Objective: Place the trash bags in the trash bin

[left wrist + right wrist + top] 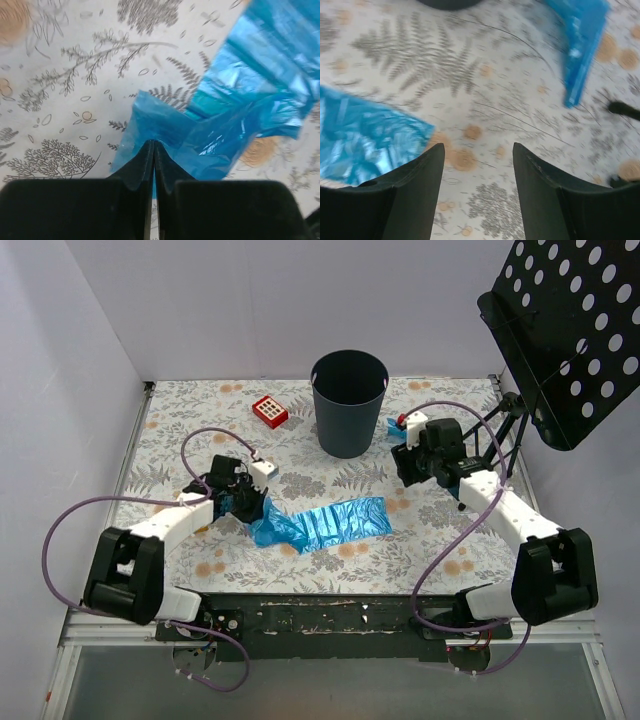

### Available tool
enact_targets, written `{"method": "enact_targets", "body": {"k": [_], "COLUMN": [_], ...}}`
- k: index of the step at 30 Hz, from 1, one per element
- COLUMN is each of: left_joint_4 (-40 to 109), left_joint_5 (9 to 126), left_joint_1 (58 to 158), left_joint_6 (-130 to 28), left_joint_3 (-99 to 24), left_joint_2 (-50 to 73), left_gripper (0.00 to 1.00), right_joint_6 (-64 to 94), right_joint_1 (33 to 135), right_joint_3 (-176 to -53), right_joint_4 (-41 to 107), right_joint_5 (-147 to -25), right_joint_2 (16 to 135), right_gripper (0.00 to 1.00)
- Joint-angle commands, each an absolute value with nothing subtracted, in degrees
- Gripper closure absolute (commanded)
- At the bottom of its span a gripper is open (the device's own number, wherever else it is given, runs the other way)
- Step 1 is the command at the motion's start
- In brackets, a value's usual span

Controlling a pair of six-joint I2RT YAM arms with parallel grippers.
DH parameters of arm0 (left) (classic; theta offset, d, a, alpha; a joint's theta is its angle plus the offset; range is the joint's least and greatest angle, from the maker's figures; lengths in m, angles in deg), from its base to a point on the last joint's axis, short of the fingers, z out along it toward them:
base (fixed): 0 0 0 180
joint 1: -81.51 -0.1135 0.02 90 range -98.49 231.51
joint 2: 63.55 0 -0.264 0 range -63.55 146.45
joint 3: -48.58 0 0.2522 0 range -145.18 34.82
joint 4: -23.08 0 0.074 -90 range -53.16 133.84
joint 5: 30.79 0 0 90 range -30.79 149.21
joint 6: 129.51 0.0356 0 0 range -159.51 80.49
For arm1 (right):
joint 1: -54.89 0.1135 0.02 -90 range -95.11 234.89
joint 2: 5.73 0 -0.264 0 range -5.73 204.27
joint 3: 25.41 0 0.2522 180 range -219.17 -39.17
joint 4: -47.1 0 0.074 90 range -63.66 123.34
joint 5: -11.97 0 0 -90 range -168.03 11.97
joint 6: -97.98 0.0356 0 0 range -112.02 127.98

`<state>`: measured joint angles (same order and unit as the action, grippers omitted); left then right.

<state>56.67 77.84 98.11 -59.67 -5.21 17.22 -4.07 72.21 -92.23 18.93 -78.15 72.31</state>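
Note:
A spread blue trash bag (335, 523) lies on the floral table in front of the arms. My left gripper (250, 508) is shut on its crumpled left end; in the left wrist view the closed fingertips (153, 145) pinch the film of the bag (240, 100). The dark trash bin (349, 400) stands upright at the back centre. My right gripper (408, 470) is open and empty, above bare table right of the bin; its wrist view (478, 150) shows the spread bag's end (365, 142) at left. A small folded blue bag (396, 429) (582, 40) lies beside the bin.
A red-and-white tile (269, 411) lies left of the bin. A black perforated music stand (570, 330) overhangs the back right corner, its legs (505, 430) on the table near my right arm. White walls close the left and back sides.

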Motion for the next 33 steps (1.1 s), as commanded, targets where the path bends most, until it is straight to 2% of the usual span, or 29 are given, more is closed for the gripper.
{"method": "enact_targets", "body": {"k": [1,6,10,18,22,26,33], "left_joint_4": [55.74,56.43,56.61,60.47,61.71,61.89,61.97], "left_joint_5": [89.42,98.83,102.09,104.99,107.02,107.81,109.04], "left_joint_1": [98.21,98.38,98.73,100.05,100.75,101.55,102.16], "left_joint_6": [-59.11,-56.92,-53.06,-26.72,-14.49,-6.91,-1.99], "left_joint_3": [-7.89,-11.67,-15.09,-24.14,-26.96,-28.28,-27.85], "left_joint_2": [5.46,0.44,-1.85,-3.61,-3.35,-2.38,-2.55], "left_gripper": [1.0,1.0,1.0,1.0,1.0,1.0,1.0], "right_joint_6": [-7.22,-9.77,-2.4,2.44,9.8,14.13,13.52], "right_joint_1": [76.41,84.58,85.56,85.56,85.56,85.91,87.41], "right_joint_3": [-95.69,-97.79,-104.54,-127.13,-135.22,-138.23,-135.59], "right_joint_4": [18.58,20.24,23.06,20.69,19.89,20.6,20.25], "right_joint_5": [-96.53,-106.05,-110.71,-114.15,-117.75,-120.12,-122.06], "right_joint_2": [68.72,70.21,74.24,82.24,85.59,87.35,87.26], "right_gripper": [0.36,0.34,0.29,0.28,0.28,0.26,0.24]}}
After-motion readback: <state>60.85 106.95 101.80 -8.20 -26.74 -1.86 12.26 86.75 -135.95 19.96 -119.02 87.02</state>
